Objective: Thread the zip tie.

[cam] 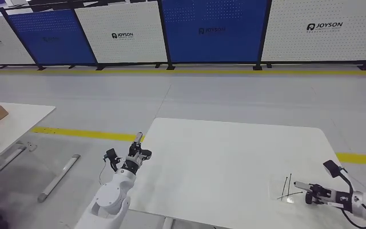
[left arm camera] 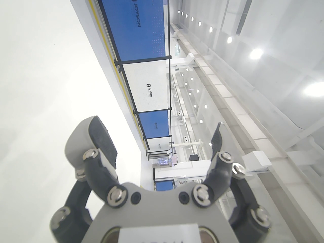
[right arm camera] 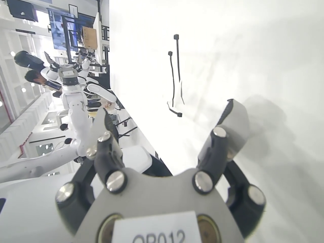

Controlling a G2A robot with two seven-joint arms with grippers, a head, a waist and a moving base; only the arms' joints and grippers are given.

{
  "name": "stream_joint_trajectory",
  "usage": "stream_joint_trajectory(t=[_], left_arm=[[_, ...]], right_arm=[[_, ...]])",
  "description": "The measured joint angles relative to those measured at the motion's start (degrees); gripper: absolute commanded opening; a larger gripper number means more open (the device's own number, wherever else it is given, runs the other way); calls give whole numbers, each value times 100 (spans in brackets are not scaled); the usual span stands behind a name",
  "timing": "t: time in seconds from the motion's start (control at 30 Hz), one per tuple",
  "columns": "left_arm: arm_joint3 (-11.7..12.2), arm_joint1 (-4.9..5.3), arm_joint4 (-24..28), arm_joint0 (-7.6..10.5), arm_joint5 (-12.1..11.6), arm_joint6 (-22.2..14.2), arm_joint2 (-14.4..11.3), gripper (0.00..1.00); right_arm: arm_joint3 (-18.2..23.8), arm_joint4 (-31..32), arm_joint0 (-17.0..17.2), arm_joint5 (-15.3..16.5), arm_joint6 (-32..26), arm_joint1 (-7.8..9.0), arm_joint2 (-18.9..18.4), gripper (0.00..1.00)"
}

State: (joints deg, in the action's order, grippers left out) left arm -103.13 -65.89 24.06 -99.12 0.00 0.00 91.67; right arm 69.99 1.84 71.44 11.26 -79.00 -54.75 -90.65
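Left gripper (left arm camera: 157,122), right gripper (right arm camera: 167,107): fingers apart. Thin black plastic zip ties (right arm camera: 178,59) ahead of right fingertips; likely light, springy; grip mid-strap.

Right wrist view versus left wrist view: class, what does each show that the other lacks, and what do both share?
Right wrist view, not the left: black zip ties lying on the table ahead of the right gripper. Left wrist view, not the right: a yellow floor line beyond the left gripper. Both: the white table and open, empty jaws.
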Motion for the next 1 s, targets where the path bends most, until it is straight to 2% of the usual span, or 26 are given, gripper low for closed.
stream_joint_trajectory(t=[0.07,0.17,0.3,0.47,0.73,0.8,1.0], left_arm=[[0,0,0,0,0,0,0,100],[0,0,0,0,0,0,0,100],[0,0,0,0,0,0,0,100],[0,0,0,0,0,0,0,100],[0,0,0,0,0,0,0,100],[0,0,0,0,0,0,0,100],[0,0,0,0,0,0,0,100]], right_arm=[[-8,-42,26,37,-11,19,-15,47],[-53,-35,17,47,32,35,28,42],[-180,-63,-74,37,47,43,138,35],[-354,-116,-194,64,31,62,231,31],[-433,-191,-212,135,25,111,280,33],[-439,-203,-220,140,16,124,283,28],[-448,-260,-226,132,70,154,322,25]])
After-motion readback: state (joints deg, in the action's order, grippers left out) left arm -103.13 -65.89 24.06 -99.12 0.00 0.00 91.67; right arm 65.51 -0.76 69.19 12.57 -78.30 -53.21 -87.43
